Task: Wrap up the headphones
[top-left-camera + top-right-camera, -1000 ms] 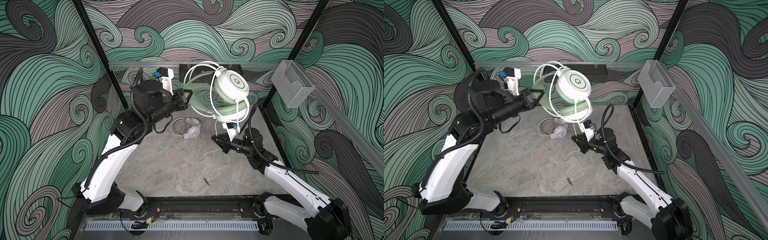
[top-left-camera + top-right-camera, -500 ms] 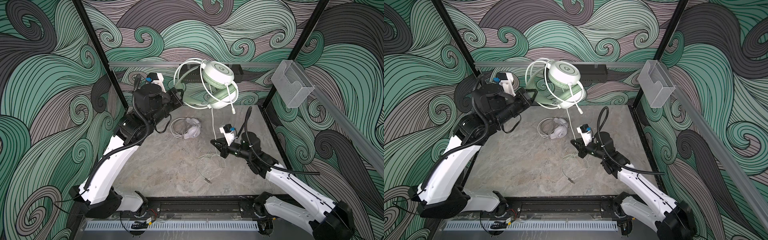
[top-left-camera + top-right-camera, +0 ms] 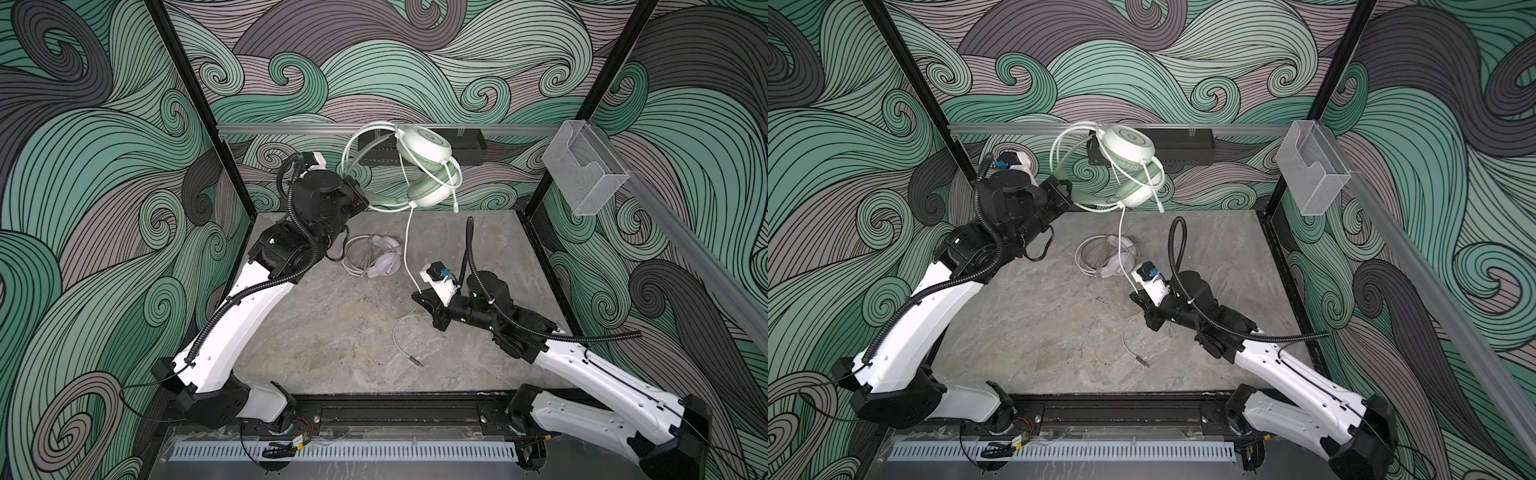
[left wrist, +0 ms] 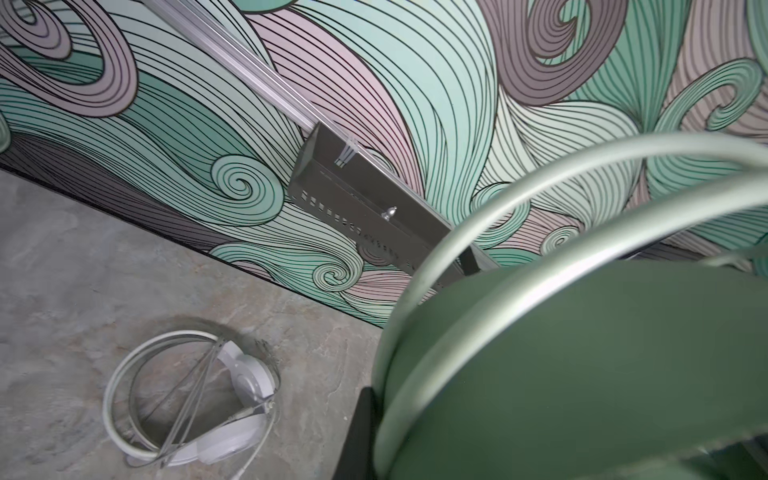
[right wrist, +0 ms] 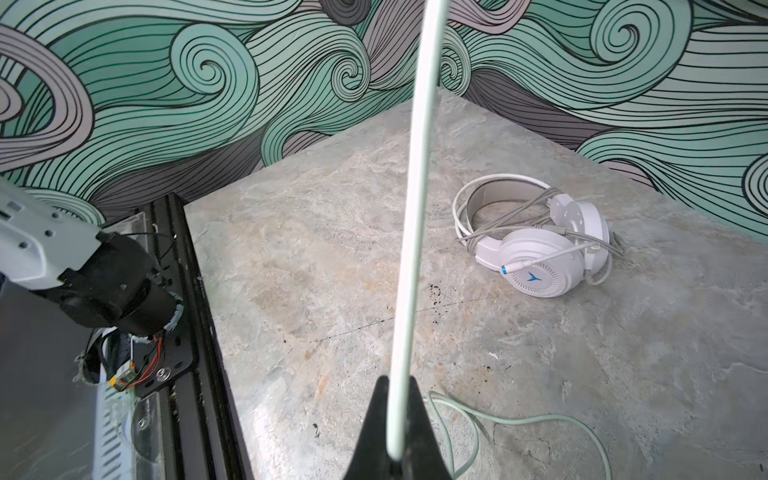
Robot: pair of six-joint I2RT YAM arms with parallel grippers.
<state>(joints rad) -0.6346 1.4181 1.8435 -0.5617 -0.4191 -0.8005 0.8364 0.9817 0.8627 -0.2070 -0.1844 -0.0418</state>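
Observation:
The pale mint headphones (image 3: 424, 166) (image 3: 1129, 166) hang in the air near the back wall. My left gripper (image 3: 365, 201) (image 3: 1073, 197) is shut on their headband (image 4: 582, 374), which fills much of the left wrist view. Their thin mint cable (image 3: 405, 249) (image 5: 415, 187) runs taut down from an earcup to my right gripper (image 3: 415, 296) (image 5: 395, 386), which is shut on it low over the table. The rest of the cable lies looped on the table and ends in a plug (image 3: 415, 361). The white headphones (image 3: 378, 259) (image 5: 536, 249) lie on the table with their cable wound round them.
The stone-patterned table (image 3: 332, 332) is walled by wave-patterned panels. A black box (image 3: 465, 145) hangs on the back rail behind the raised headset. A grey mesh bin (image 3: 582, 174) is fixed to the right rail. A black base rail (image 3: 374, 411) runs along the front edge.
My left arm has carried the mint headphones back and to the left, and they have tilted. My right gripper has shifted slightly left and toward the front with the cable, which now runs straighter.

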